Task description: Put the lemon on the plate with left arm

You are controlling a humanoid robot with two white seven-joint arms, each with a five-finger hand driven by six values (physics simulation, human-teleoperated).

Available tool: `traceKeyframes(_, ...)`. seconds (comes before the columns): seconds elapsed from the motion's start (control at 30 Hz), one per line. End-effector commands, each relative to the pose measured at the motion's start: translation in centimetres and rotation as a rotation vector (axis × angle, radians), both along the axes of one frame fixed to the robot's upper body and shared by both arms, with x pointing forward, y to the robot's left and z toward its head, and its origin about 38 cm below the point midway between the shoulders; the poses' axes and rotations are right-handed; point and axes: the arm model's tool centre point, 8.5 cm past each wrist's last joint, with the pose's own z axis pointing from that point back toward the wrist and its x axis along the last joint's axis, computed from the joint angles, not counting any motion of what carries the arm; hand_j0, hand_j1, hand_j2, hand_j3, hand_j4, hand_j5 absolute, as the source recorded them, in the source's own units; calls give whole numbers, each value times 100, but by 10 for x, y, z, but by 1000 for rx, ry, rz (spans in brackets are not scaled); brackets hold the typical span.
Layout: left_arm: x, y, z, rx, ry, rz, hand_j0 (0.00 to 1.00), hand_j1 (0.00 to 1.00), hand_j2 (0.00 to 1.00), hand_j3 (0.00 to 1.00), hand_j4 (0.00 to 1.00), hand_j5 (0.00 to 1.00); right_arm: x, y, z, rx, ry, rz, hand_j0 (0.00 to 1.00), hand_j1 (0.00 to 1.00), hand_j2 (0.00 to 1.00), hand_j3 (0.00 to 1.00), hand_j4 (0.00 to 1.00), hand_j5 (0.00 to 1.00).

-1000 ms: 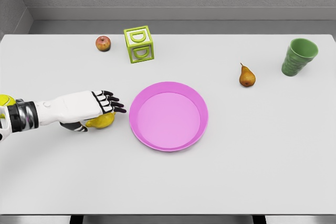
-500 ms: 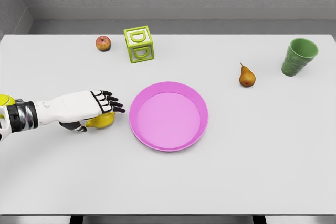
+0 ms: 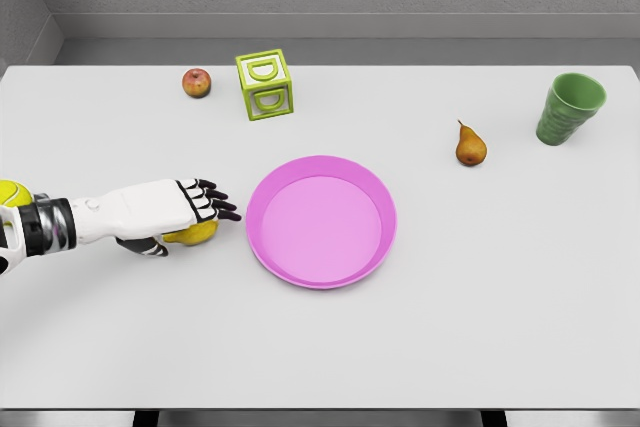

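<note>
One arm was in view, the left, reaching in from the picture's left edge low over the white worktop (image 3: 480, 327). Its hand (image 3: 165, 209) lay palm down on the lemon (image 3: 192, 234), the dark-tipped fingers (image 3: 222, 209) stretched almost flat over the top of the fruit and pointing toward the plate (image 3: 321, 221), while the thumb curled in under the near side. The fingers lay over the lemon, but whether they truly gripped it could not be told, since the hand hid most of the fruit. The lemon showed only as a yellow patch beneath the palm, just left of the pink plate and apart from its rim; whether it rested on the worktop or hung clear of it could not be judged. Farther back stood a green letter block (image 3: 265, 85) with an apple (image 3: 197, 82) near its left. A pear (image 3: 470, 145) stood upright to the right of the plate, and a green cup (image 3: 570, 108) stood beyond it near the far right corner.
</note>
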Motion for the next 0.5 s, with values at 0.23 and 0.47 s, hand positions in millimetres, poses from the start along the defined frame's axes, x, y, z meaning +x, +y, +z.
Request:
traceKeyframes(0.23, 0, 0, 1, -15, 7, 4, 85, 85, 85, 85, 85, 85, 0, 0, 0, 0, 1, 1, 100, 100, 100, 100, 100, 100)
traceKeyframes(0.47, 1, 3, -2, -13, 16, 15, 76, 76, 76, 76, 76, 76, 0, 0, 0, 0, 1, 1, 100, 100, 100, 100, 100, 100)
